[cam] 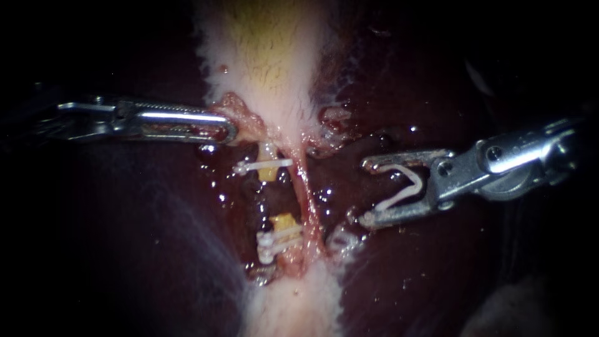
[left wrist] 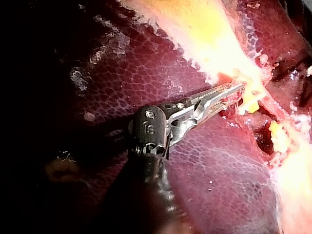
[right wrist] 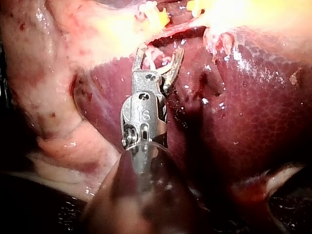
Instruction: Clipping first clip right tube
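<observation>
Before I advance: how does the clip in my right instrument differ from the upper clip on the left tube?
The loaded clip gapes in a V; the upper clip is shut flat. The loaded clip sits in the right instrument's jaws, on no tube; the upper clip crosses the left tube. Both are white.

base: dark liver (cam: pixel 424 281) | on it: pale gallbladder (cam: pixel 268 56), reddish tube (cam: pixel 307 193)
</observation>
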`<action>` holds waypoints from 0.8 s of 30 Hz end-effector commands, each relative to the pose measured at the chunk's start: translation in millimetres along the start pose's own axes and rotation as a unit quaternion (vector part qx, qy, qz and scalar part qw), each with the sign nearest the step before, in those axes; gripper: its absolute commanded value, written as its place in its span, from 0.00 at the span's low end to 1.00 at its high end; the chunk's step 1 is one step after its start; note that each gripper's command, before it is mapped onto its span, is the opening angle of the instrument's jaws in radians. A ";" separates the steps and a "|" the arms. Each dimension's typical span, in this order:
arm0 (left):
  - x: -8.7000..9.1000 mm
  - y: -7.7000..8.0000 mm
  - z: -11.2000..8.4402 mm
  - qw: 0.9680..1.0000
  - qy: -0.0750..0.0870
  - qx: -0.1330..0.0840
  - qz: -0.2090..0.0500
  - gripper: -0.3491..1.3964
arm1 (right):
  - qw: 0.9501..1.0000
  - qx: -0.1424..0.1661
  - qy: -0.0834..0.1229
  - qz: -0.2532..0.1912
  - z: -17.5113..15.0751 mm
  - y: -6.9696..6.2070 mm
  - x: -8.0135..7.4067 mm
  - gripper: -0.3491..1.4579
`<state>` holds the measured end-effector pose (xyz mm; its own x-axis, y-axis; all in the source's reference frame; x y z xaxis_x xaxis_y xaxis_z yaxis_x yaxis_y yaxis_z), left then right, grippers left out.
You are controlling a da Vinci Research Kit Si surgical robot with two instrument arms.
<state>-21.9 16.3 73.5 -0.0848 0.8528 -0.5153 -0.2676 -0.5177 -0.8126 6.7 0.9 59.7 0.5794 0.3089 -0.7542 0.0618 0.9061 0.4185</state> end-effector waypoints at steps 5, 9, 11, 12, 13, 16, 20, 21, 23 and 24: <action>1.5 1.0 -2.4 1.000 -0.003 -0.007 -0.005 0.00 | 1.000 0.000 0.000 0.000 0.0 -0.1 0.0 0.47; 3.7 2.8 -5.6 1.000 0.002 -0.003 -0.012 0.00 | 1.000 0.000 0.000 0.000 0.0 -0.2 0.1 0.47; 4.5 3.8 -6.7 1.000 0.010 -0.003 -0.018 0.00 | 1.000 0.000 0.000 0.000 0.0 -0.2 0.1 0.47; 4.9 4.2 -7.1 1.000 0.010 -0.004 -0.016 0.00 | 1.000 0.000 0.000 0.000 0.0 -0.2 0.1 0.47; 5.2 4.8 -7.5 1.000 0.011 -0.004 -0.012 0.00 | 1.000 0.000 0.000 0.000 0.0 -0.2 0.1 0.47; 5.4 5.7 -7.5 1.000 0.012 -0.002 -0.010 0.00 | 1.000 0.002 0.000 0.000 0.2 -0.2 0.2 0.47; 5.1 5.6 -7.1 1.000 0.012 -0.001 -0.009 0.00 | 1.000 0.006 0.000 0.003 1.1 -0.4 0.2 0.47; 5.0 5.5 -7.1 1.000 0.012 -0.001 -0.008 0.00 | 1.000 0.008 0.001 0.014 1.5 -0.5 0.2 0.47; 4.9 5.4 -7.1 1.000 0.012 -0.002 -0.008 0.00 | 1.000 0.014 0.001 0.027 2.4 -0.7 -0.1 0.47; 4.9 5.3 -7.1 1.000 0.012 -0.002 -0.008 0.00 | 0.999 0.016 0.001 0.032 2.8 -0.8 -0.2 0.47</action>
<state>-17.0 17.3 64.7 -0.0568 0.8594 -0.5081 -0.2654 -0.5036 -0.8222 9.2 -0.9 61.3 0.5828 0.3721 -0.7224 0.0484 0.8715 0.4879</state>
